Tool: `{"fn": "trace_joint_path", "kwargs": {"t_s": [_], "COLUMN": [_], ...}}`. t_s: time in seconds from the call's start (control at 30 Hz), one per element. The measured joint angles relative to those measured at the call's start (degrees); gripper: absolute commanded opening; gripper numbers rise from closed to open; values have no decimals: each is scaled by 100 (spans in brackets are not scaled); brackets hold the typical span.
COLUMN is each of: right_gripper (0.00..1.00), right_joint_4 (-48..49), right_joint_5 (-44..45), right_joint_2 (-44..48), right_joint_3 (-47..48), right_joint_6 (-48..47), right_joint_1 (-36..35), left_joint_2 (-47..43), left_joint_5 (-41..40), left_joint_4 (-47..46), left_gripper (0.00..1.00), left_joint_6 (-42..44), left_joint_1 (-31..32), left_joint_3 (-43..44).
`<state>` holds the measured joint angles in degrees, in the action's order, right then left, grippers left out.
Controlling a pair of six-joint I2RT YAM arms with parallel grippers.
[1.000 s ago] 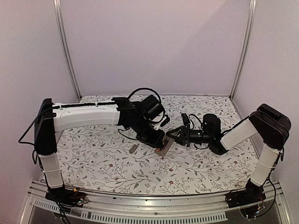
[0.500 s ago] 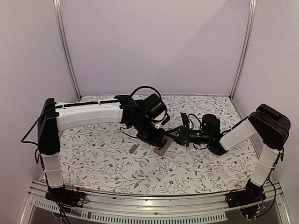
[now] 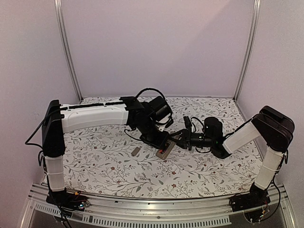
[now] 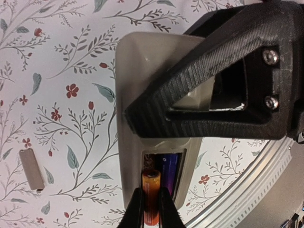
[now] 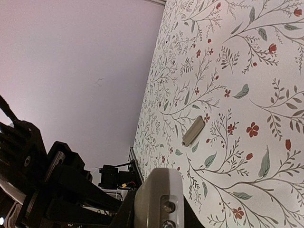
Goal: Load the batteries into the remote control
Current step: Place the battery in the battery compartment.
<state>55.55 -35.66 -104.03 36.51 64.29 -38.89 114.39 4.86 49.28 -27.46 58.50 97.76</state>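
Leftmost, a flat grey cover (image 3: 136, 151) lies alone on the floral tablecloth (image 3: 104, 166), near the remote control but not touching it, with nothing on it. The left arm (image 3: 95, 118) stretches from the left side across to mid-table, wrist angled down. Left gripper (image 4: 151, 212): jaws pinched nearly together on the orange-red battery (image 4: 151, 190), one finger (image 4: 137, 211) on each side of it. The battery's free end sits in the open compartment in the grey-beige back of the remote control (image 4: 142, 71), in the slot on the cover's side. The dark battery (image 4: 168, 167) lies in the slot just beside it. Cannot tell whether the orange one is fully seated, as the fingers hide its other end. The remote is mid-table, back up, between the two grippers. It is held well above the cloth. Right gripper (image 3: 174, 141): closed on the remote's right end, one black finger (image 4: 213, 85) laid across the back. The right wrist view shows the remote's rounded end clamped between its fingers. The right arm (image 3: 247, 133) comes in low from the right side.
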Motion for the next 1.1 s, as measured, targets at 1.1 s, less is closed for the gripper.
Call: {"fn": "trace_joint_path", "kwargs": {"t_s": [1.1], "right_gripper": [4], "right_joint_4": [-146], "right_joint_5": [52], "right_joint_2": [0], "right_joint_3": [59], "right_joint_6": [-46], "right_joint_1": [-81], "left_joint_2": [107], "left_joint_5": [-68], "left_joint_4": [109], "left_gripper": [16], "left_joint_6": [57], "left_joint_1": [59], "left_joint_3": [166]}}
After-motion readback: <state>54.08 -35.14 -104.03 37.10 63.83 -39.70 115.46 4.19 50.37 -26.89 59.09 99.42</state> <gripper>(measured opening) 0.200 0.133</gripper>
